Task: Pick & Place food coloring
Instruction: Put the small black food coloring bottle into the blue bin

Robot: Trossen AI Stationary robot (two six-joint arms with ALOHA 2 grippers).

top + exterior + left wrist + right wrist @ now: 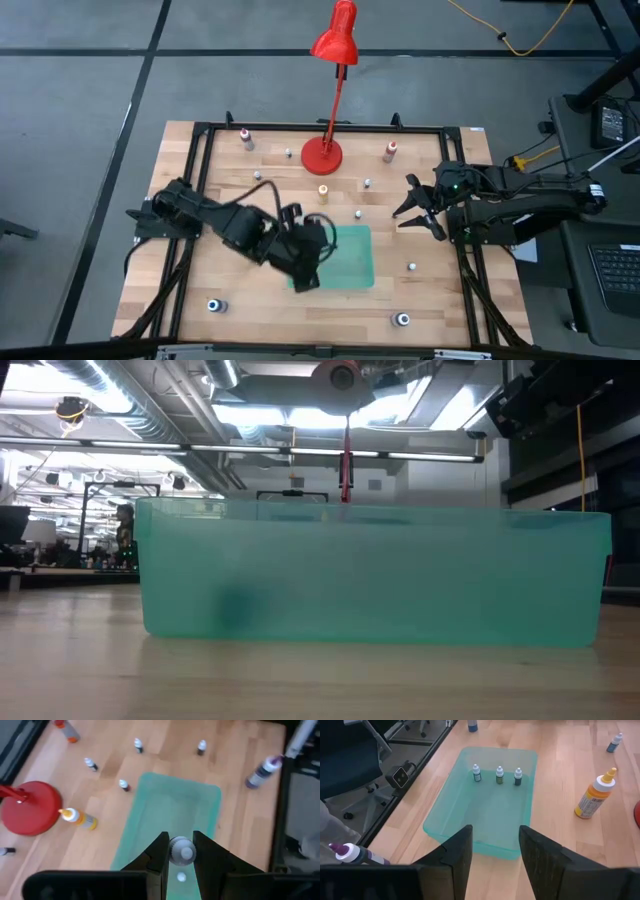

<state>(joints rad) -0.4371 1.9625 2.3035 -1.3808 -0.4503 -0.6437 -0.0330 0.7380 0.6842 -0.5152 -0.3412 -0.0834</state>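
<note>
Two arms: both are reaching inward over the wooden table (200, 280).
Left arm: it is stretching across to the translucent green rectangular tray (355, 262), its left gripper (181, 857) pinching a tiny white-capped food coloring bottle (182, 851) over the tray.
Tray contents: three small bottles (498, 775) are standing in a row inside.
Right arm: its right gripper (418, 208) is hanging with fingers spread and empty, near the table's right edge.
Other bottles: several are standing scattered around the red desk lamp (328, 95).

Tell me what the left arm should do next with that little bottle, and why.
Probably lower it a touch and let go. The left gripper is shut on a small bottle and hangs over the green tray, where three small bottles already stand in a row.
</note>
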